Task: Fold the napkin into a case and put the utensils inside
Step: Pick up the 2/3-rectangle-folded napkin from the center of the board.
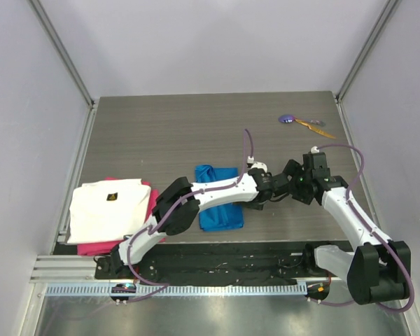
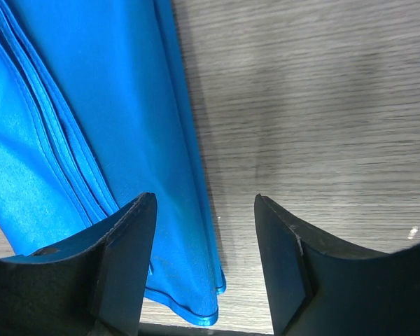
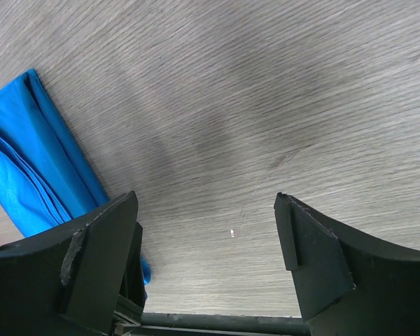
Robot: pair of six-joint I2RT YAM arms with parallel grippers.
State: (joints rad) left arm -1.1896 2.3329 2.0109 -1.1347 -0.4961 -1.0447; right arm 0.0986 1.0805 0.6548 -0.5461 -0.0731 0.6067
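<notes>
The blue napkin [image 1: 217, 199] lies folded into a narrow, long strip near the table's front middle. In the left wrist view its layered right edge [image 2: 126, 126] runs down between the fingers of my left gripper [image 2: 204, 199], which is open and hangs just above the cloth. My left gripper [image 1: 257, 199] is at the strip's right side. My right gripper [image 3: 204, 199] is open over bare wood, with the napkin [image 3: 35, 161] off to its left. The right gripper [image 1: 288, 185] sits close to the left one. Two utensils lie at the far right: one with a purple head [image 1: 287, 118] and one orange-yellow [image 1: 316, 128].
A folded white cloth [image 1: 108, 206] rests on a pink cloth [image 1: 98, 246] at the front left. Grey walls enclose the wooden table [image 1: 168, 133] on three sides. A metal rail [image 1: 196, 288] runs along the near edge.
</notes>
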